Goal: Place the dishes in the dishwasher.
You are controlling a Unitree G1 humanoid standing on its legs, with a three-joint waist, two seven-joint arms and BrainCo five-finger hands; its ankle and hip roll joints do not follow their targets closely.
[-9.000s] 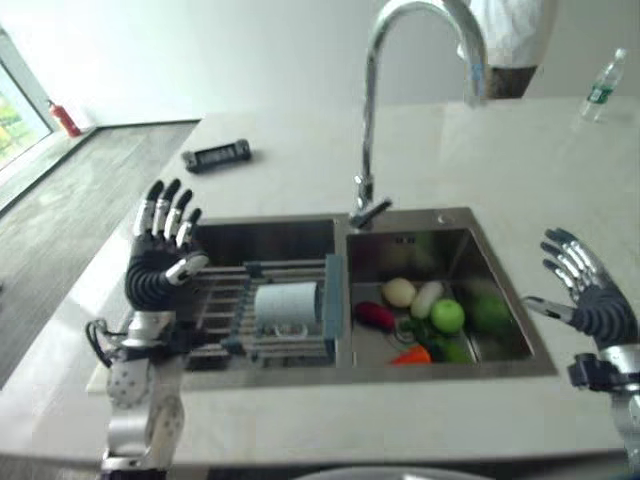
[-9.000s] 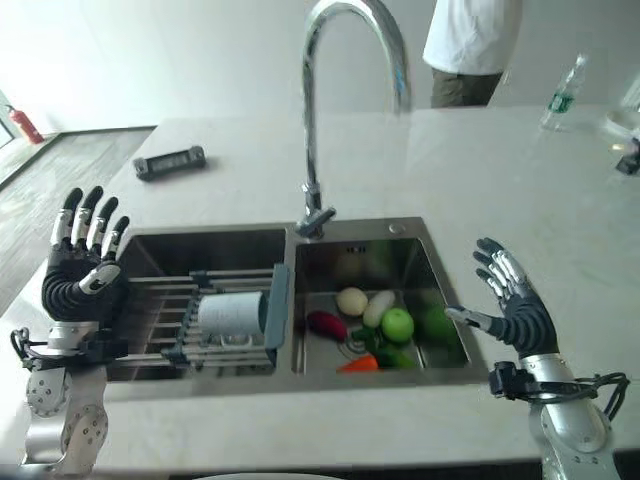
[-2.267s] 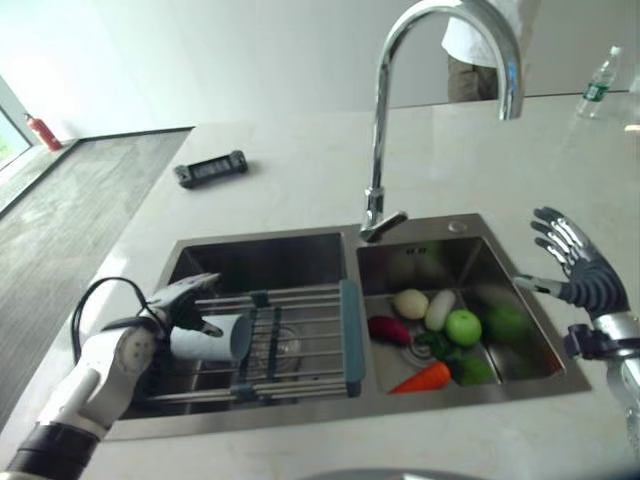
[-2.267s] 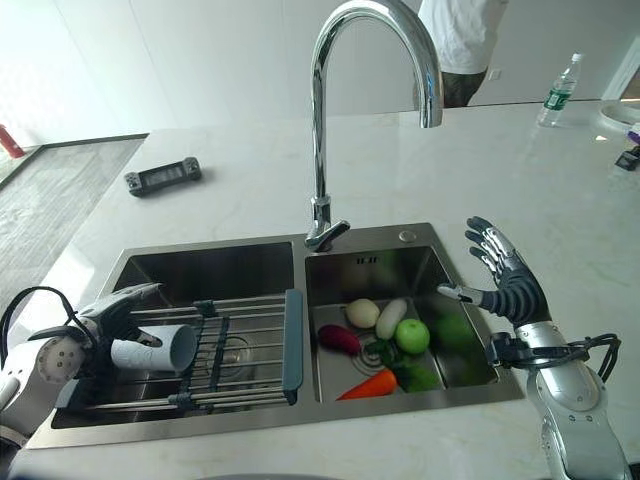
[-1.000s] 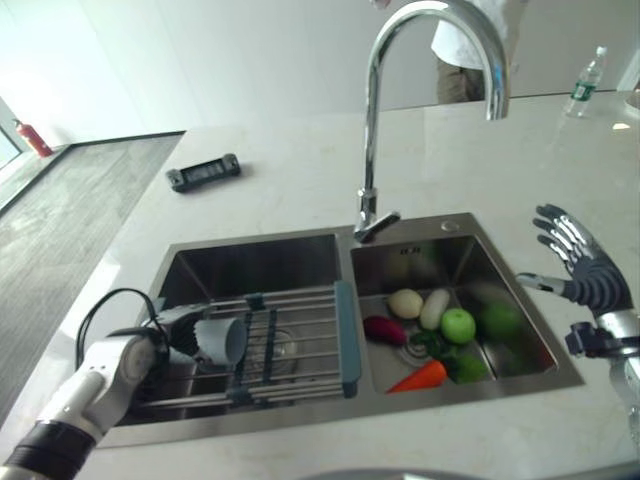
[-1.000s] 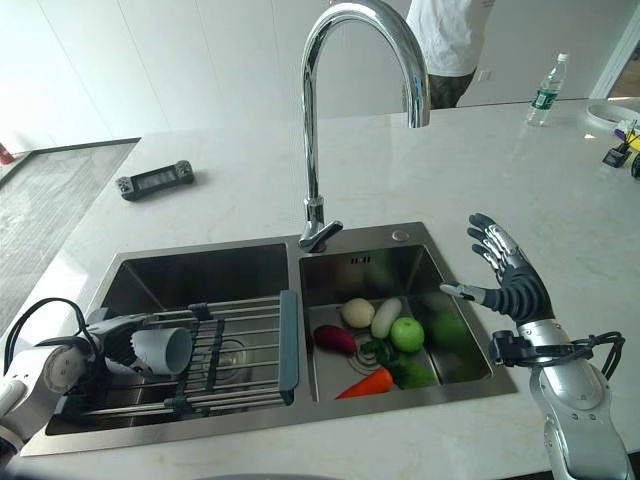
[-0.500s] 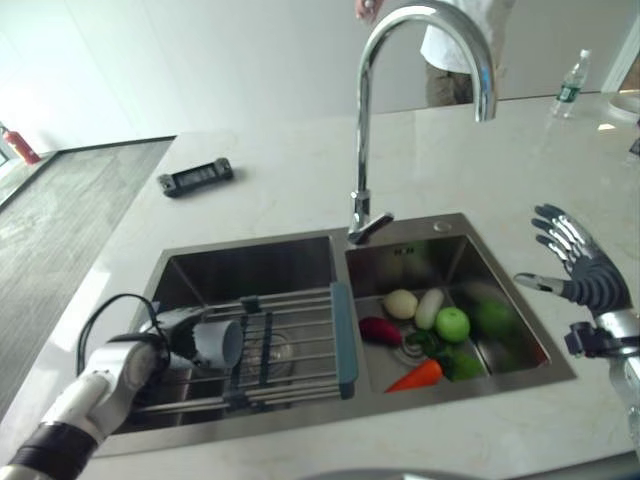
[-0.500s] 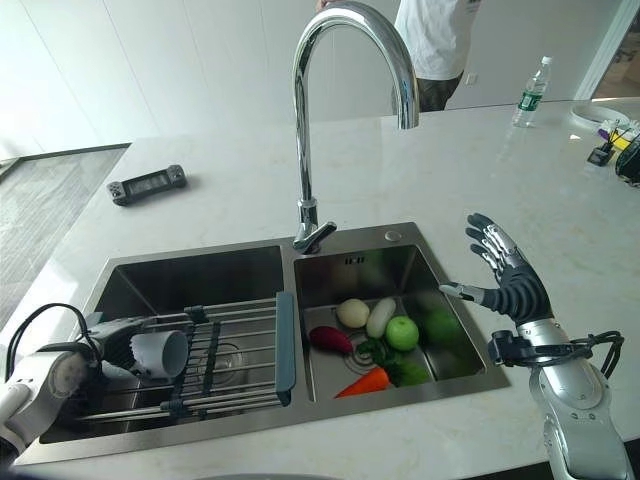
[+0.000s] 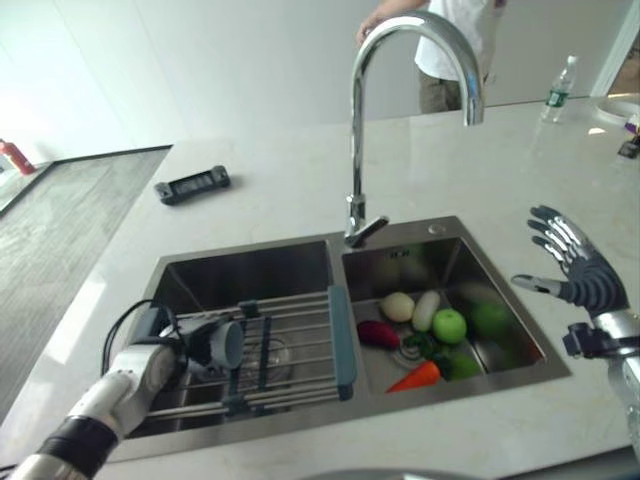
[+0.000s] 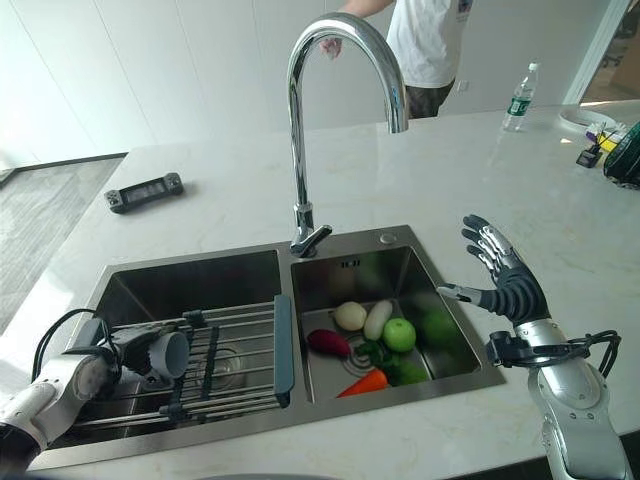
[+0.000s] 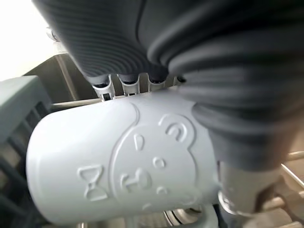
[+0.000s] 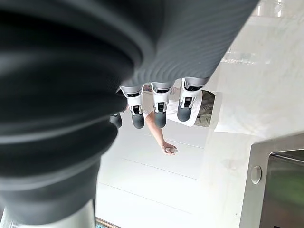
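As it did a second ago, the cup lies on the rack, at the rack's 9 o'clock end, mouth turned toward 3 o'clock, inside the left basin of the sink. The left hand is still open around it, just starting to close: in the left wrist view the fingers go over the top of the cup's wall and the dark cover lies against its side. Compared with the older pictures, where this hand was up in the air and open, it is now around the cup, but the grasp is not yet made and the lifting has not begun. My judgement is that the first dish is not yet secured, and the task is only at its start, because no dishwasher is visible and the cup must be carried out of the sink.

At 3 o'clock, the right hand hovers over the desk just beside the sink's right edge, fingers spread and released, as it was in every earlier picture; it is idle. In the right basin lie the vegetables, unchanged.

Farther, at 12 o'clock, stands the tap. At 10 o'clock a black device lies on the desk, at 2 o'clock a bottle, and behind the desk a person stands.
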